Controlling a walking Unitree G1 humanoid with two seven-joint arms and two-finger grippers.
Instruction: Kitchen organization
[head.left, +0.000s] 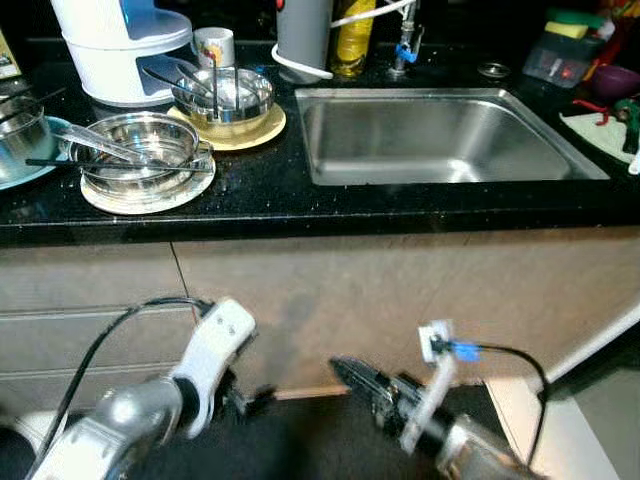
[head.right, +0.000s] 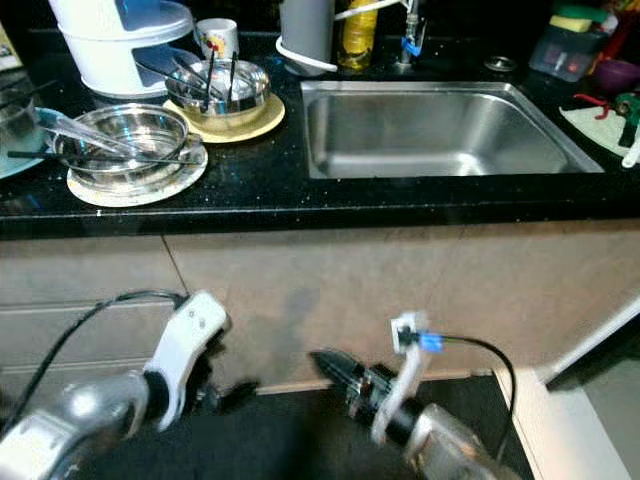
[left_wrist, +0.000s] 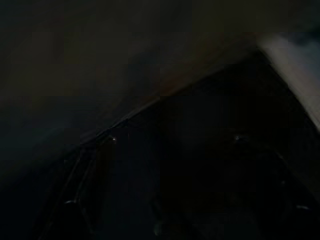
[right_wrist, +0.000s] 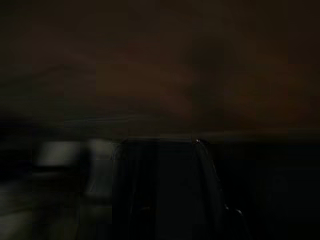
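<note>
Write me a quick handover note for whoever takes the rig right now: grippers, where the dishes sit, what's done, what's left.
Left gripper and right gripper hang low in front of the cabinet, below the counter edge, holding nothing I can see; finger state unclear.
Two steel bowls with utensils sit on plates left of the sink: the near bowl and the far bowl.
The sink looks empty.
Done: nothing evident.
Left: all the dishes on the counter.

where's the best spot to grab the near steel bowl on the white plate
Probably the bare right rim of the steel bowl, coming from above on the sink side. A spoon and a dark chopstick lie across it toward the left and front, so that rim arc looks freest. It sits upright on the white plate, and both arms hang low.
</note>
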